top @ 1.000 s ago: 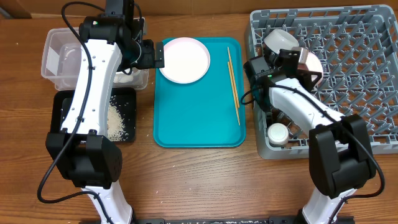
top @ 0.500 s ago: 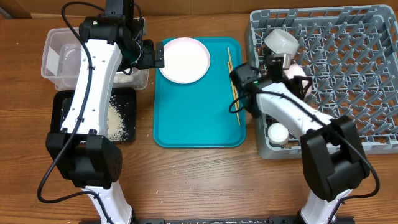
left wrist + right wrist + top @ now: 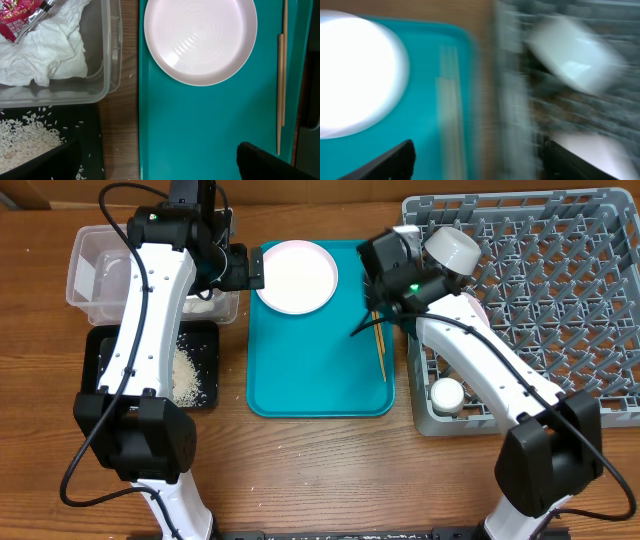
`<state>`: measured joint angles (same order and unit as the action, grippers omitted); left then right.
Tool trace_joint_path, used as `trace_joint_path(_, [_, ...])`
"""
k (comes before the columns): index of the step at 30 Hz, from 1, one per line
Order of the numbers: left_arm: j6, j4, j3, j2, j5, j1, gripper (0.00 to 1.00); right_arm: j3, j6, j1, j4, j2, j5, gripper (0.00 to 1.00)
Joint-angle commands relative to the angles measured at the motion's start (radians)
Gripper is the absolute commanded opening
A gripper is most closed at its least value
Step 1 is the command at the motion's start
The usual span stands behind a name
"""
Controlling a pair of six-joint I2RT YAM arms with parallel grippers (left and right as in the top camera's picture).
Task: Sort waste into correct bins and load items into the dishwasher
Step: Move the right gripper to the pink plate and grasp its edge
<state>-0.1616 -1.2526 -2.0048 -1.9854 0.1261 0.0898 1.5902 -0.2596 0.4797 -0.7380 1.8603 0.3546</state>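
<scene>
Sorting done: snack wrapper and tissue in the clear tub, 10 o'clock; rice in the black tray.
Dish rack, 3 o'clock: whitish bowl, pink bowl, cup.
Left to load: pink plate, chopsticks — both on the teal tray.
Left pincer: fingers apart, empty, at the plate's 9 o'clock.
Right pincer: blurred — fingers apart, empty, over the chopsticks.

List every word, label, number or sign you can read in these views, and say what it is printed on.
Snack wrapper in the clear tub: pale print on red, too small and crumpled to read.
Plate, chopsticks, teal tray, dish rack: no lettering visible.
Right wrist view: too blurred to read anything.
</scene>
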Motion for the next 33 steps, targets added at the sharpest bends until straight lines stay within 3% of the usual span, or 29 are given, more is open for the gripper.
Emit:
trace_joint_path(1, [-0.003, 0.001, -0.023, 0.033, -0.003, 0.002, 1.0, 0.006, -0.07, -0.004, 0.107, -0.021, -0.424, 0.68])
trace_joint_path(5, [-0.003, 0.0, -0.023, 0.033, -0.003, 0.002, 1.0, -0.027, -0.303, -0.003, 0.277, 0.034, -0.405, 0.67])
trace_joint_path(12, [-0.003, 0.001, -0.023, 0.033, -0.003, 0.002, 1.0, -0.027, -0.548, -0.003, 0.386, 0.202, -0.382, 0.64])
trace_joint_path(14, [-0.003, 0.001, -0.023, 0.033, -0.003, 0.002, 1.0, -0.026, -0.57, -0.003, 0.4, 0.233, -0.382, 0.6])
trace_joint_path(17, [-0.003, 0.001, -0.023, 0.033, -0.003, 0.002, 1.0, -0.026, -0.576, -0.002, 0.417, 0.265, -0.378, 0.46])
trace_joint_path(33, [-0.003, 0.001, -0.023, 0.033, -0.003, 0.002, 1.0, -0.026, -0.619, 0.039, 0.53, 0.397, -0.338, 0.46])
